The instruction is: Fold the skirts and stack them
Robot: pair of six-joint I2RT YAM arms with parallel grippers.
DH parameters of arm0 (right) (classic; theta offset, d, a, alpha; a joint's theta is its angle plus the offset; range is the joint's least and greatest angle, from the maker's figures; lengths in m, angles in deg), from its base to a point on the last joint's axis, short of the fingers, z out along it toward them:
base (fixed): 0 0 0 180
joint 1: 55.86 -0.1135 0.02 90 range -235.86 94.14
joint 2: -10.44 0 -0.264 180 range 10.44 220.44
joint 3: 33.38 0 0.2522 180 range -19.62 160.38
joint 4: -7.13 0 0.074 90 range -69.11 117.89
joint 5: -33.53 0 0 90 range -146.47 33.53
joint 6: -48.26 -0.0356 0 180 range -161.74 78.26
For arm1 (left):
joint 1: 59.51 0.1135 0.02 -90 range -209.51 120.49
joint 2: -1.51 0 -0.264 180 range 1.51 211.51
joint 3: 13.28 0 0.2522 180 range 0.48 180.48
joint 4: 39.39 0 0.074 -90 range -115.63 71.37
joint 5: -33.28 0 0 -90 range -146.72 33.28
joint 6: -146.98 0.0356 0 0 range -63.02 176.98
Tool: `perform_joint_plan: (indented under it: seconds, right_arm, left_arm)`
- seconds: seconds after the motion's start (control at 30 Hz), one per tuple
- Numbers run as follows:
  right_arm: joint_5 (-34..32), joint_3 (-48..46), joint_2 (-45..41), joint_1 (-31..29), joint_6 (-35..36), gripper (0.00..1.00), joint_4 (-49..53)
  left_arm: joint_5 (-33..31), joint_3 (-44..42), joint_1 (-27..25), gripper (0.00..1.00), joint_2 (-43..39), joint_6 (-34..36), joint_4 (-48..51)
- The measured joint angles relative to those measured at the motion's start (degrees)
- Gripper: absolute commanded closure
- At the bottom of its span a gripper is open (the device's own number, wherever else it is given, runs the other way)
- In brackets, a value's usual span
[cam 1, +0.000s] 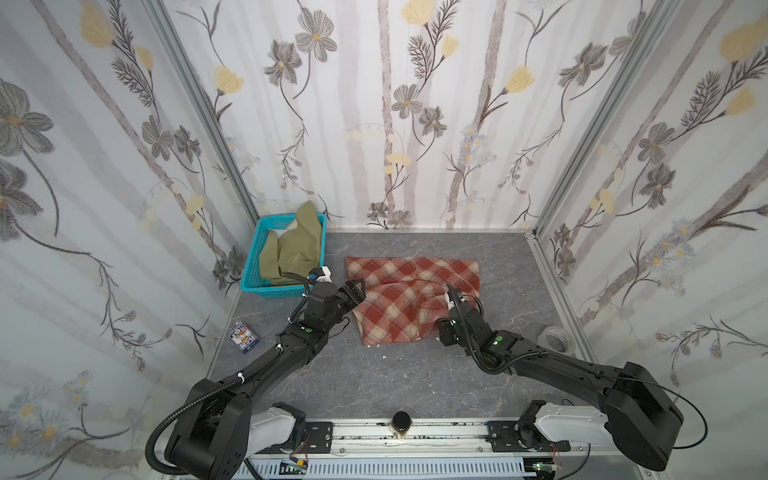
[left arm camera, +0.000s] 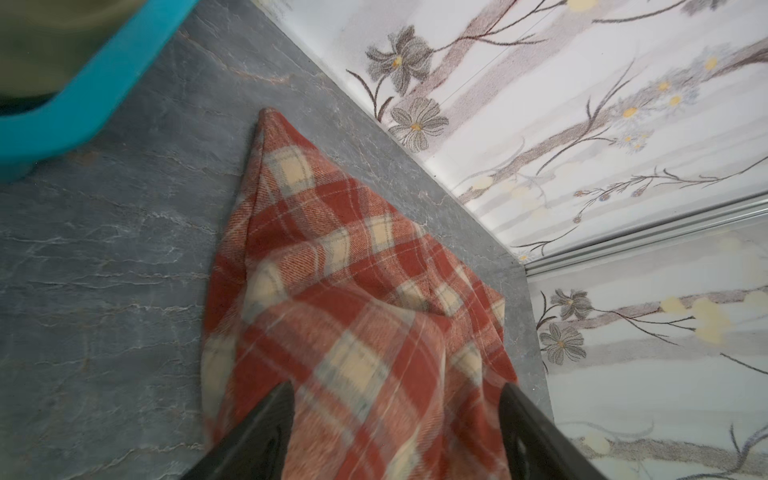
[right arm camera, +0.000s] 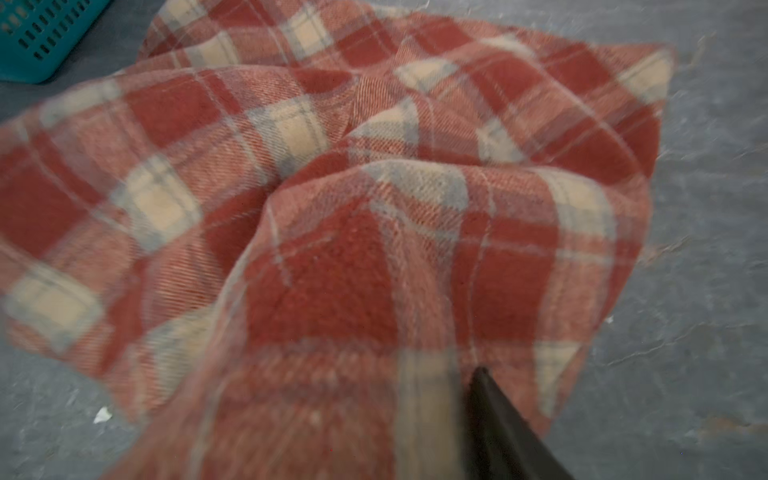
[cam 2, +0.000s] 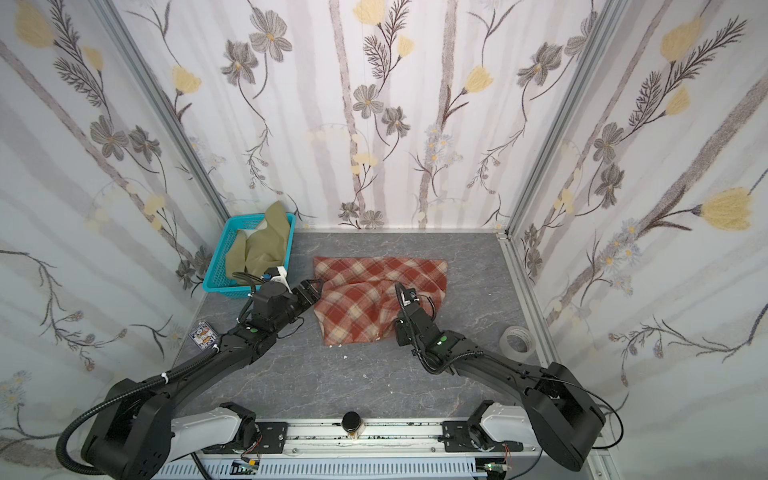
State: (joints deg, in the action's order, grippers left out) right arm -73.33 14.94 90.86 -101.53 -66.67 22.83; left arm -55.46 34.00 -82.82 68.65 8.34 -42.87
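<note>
Plaid skirt (cam 1: 411,291) loose between the wide-spread fingers (left arm camera: 266,432) of the left gripper (cam 1: 358,287) at its left edge, hiding all but one finger (right arm camera: 498,415) of the right gripper (cam 1: 451,291), grip there impossible to tell, rumpled in the middle of the table (cam 1: 415,374), with the olive skirt (cam 1: 295,249) heaped in the turquoise basket (cam 1: 270,291) far left.

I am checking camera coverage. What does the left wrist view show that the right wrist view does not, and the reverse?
Only the left wrist view: the flowered wallpaper wall, and the olive-green cloth skirt inside the turquoise plastic basket. Only the right wrist view: the basket's mesh holes, and a small white scrap on the grey stone-pattern table. Both: the rust-red and cream plaid cloth skirt, the basket and the table.
</note>
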Motion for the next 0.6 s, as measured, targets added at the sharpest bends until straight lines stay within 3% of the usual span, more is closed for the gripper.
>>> perform_joint_plan:
  seconds: [0.13, 0.37, 0.53, 0.6]
  right_arm:
    - [3.87, -1.03, -1.6, -0.76, -4.55, 0.26, -0.26]
    - [8.61, -3.08, -10.03, -0.87, -9.03, 0.18, 1.29]
    - [10.14, -4.15, -15.08, -0.87, -11.52, 0.18, 4.26]
    - [10.82, -5.42, -16.63, -0.76, -12.98, 0.23, 4.46]
  left_arm:
    - [1.01, 0.31, -0.11, 0.11, -2.93, -0.94, 3.5]
    - [7.39, -1.31, -4.28, 0.14, -2.86, -4.28, 11.52]
    - [7.93, -2.43, -7.69, 0.18, -2.69, -4.9, 18.86]
    - [7.93, -3.65, -8.48, 0.18, -3.39, -4.94, 21.7]
